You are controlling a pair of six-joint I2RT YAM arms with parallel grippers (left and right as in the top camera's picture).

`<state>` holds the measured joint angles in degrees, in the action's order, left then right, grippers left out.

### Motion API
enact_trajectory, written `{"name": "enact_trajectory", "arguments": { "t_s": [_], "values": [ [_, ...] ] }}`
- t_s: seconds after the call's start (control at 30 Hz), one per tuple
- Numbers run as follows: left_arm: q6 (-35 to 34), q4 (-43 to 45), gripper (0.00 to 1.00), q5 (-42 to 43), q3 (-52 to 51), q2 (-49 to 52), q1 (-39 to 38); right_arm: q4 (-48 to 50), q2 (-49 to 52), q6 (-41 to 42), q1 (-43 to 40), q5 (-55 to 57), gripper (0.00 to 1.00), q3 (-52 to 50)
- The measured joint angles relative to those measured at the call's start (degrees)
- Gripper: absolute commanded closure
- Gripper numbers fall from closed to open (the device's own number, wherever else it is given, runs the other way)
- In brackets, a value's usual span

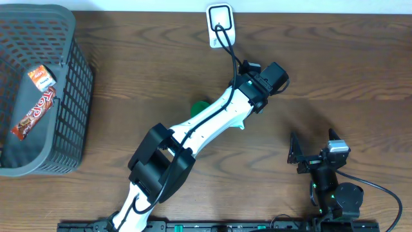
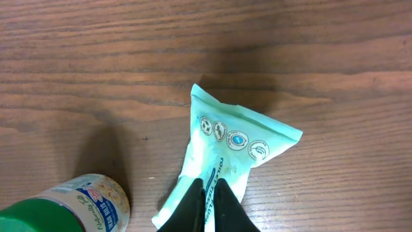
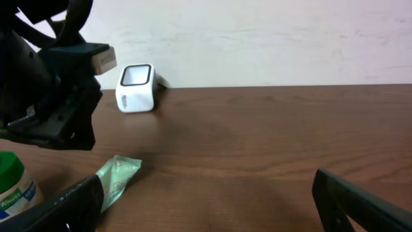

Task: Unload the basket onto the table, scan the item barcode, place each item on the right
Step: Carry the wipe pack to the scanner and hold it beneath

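The item, a mint-green tissue packet (image 2: pixel 235 145), lies on the wooden table, and my left gripper (image 2: pixel 207 193) is above it, shut on nothing. No barcode shows on the side that faces up. In the right wrist view the packet (image 3: pixel 117 175) sits low on the left, under the left arm (image 3: pixel 51 96). At the table's far edge stands the white scanner (image 1: pixel 220 22), also visible as a white scanner (image 3: pixel 136 87) by the wall. My right gripper (image 3: pixel 212 206) stands open over bare table, apart from the packet.
A jar with a green lid (image 2: pixel 67 207) stands just left of the packet, shown from above as a green lid (image 1: pixel 201 105) beside the left arm. A dark mesh basket (image 1: pixel 74 96) with snack bars (image 1: pixel 35 103) fills the far left.
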<state>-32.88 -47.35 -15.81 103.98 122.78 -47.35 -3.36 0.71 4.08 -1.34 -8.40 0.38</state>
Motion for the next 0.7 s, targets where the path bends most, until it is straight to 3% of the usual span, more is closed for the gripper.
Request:
{"name": "enact_trajectory", "arguments": {
  "t_s": [0.4, 0.7],
  "values": [
    [-4.5, 2.82, 0.92, 0.04, -3.74, 0.7, 0.0, 0.0, 0.0, 0.0, 0.0, 0.0, 0.01, 0.0],
    [-5.79, 5.38, 0.92, 5.62, -5.07, 6.51, 0.0, 0.0, 0.0, 0.0, 0.0, 0.02, 0.01, 0.0]
  ]
}}
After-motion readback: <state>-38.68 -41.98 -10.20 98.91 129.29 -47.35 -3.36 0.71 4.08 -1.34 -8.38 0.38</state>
